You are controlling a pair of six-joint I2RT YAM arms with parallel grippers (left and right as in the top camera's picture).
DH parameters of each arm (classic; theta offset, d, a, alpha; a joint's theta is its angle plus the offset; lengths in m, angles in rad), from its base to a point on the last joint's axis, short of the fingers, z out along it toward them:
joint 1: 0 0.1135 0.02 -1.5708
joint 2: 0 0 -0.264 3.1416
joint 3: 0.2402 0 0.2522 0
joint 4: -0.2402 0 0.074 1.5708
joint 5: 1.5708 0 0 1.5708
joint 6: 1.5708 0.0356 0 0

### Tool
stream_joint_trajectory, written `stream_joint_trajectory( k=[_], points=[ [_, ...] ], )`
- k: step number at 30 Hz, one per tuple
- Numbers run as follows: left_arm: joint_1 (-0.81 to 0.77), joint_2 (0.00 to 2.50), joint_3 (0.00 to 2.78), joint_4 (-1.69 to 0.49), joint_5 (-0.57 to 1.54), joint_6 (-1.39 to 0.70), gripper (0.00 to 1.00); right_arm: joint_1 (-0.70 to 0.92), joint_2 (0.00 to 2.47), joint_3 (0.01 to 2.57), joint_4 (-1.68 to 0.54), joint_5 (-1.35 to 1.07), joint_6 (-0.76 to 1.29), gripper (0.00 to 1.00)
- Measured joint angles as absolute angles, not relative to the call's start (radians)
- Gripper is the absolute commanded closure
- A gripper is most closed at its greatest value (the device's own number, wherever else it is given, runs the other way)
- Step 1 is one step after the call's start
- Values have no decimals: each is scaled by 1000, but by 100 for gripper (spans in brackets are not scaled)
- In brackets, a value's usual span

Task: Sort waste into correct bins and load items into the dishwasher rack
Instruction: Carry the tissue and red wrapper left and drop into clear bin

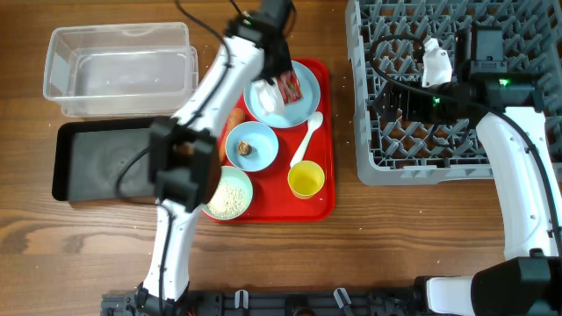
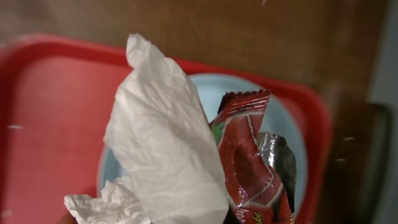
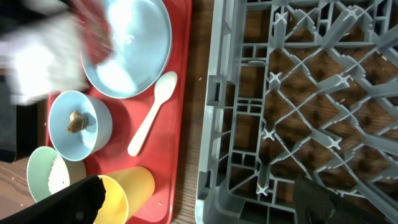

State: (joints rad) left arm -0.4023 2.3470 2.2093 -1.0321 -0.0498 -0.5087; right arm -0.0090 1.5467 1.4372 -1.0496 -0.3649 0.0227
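Observation:
My left gripper point(image 1: 283, 75) is over the pale blue plate point(image 1: 305, 107) on the red tray point(image 1: 323, 132). It is shut on the crumpled white napkin point(image 2: 161, 143) and the shiny red wrapper point(image 2: 249, 162), held just above the plate point(image 2: 217, 93). Its fingers are hidden in the left wrist view. The carrot point(image 1: 235, 117) lies beside the plate. The light blue bowl point(image 1: 259, 156) holds the brown scrap point(image 1: 246, 148). The green-white bowl point(image 1: 230, 195) holds rice. The yellow cup point(image 1: 306, 180) and white spoon point(image 1: 309, 136) are on the tray. My right gripper point(image 3: 199, 199) is open and empty over the grey rack's point(image 1: 421, 149) left edge.
The clear tub point(image 1: 53, 79) stands at the back left, with the black tray point(image 1: 97, 162) in front of it. The left arm reaches across both towards the red tray. The rack fills the right side, and the right arm lies over its front right part.

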Motion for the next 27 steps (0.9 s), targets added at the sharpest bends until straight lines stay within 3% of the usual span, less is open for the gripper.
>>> stream_joint_trajectory(
  k=[9, 21, 22, 24, 25, 27],
  points=[
    [-237, 2081, 2210, -1119, -48, -445, 96, -9, 1547, 1437, -1046, -365, 23, 0],
    [105, 2156, 2210, -1105, -97, -385, 96, -9, 1547, 1437, -1024, -365, 41, 0],
    [131, 2190, 2210, -1084, -96, -376, 91, -9, 1547, 1437, -1021, -365, 42, 0],
    [159, 2245, 2210, -1062, -96, -365, 69, -9, 1547, 1437, -1015, -365, 42, 0],
    [170, 2275, 2210, -1052, -95, -359, 47, -9, 1547, 1437, -1011, -365, 42, 0],
    [183, 2325, 2209, -1038, -91, -352, 19, -9, 1547, 1437, -1007, -365, 42, 0]
  ],
)
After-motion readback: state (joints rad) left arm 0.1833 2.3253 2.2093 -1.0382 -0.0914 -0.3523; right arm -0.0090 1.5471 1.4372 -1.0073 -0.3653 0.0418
